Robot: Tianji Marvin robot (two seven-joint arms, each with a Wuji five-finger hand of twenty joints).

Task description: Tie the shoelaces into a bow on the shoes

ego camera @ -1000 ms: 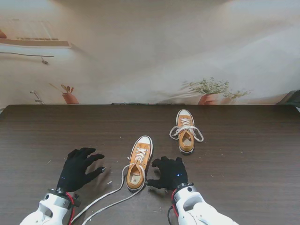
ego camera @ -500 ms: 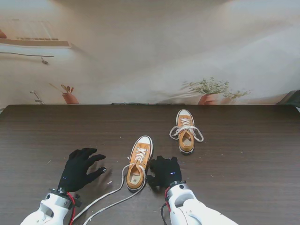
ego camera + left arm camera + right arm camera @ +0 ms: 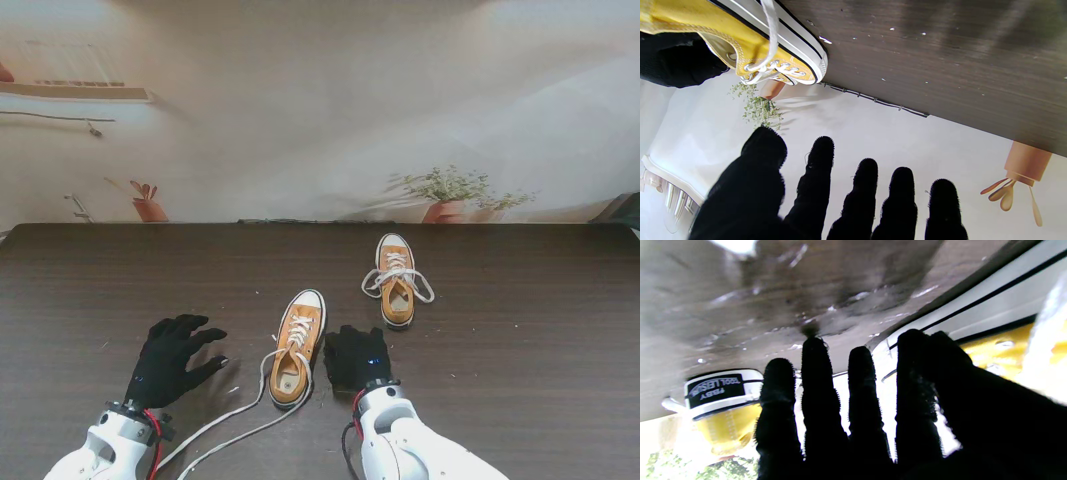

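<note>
Stand view showed our black-gloved right hand [image 3: 356, 358] beside the heel of the nearer yellow canvas sneaker [image 3: 296, 347], fingers together and gripping nothing we could see. At nine o'clock from that sneaker our black-gloved left hand [image 3: 171, 358] hovered spread above the dark wood-grain table [image 3: 520, 350], empty. The sneaker's loose white laces [image 3: 226, 420] trailed toward seven o'clock, untied. At one o'clock sat the farther yellow sneaker [image 3: 397, 281], already bowed, we judged. We judged this the reach before the first grasp; next each hand needed one lace end. Right wrist view was blurred, so contact between fingers [image 3: 815, 380] and sole stayed uncertain; the lace ends ran out of frame.
</note>
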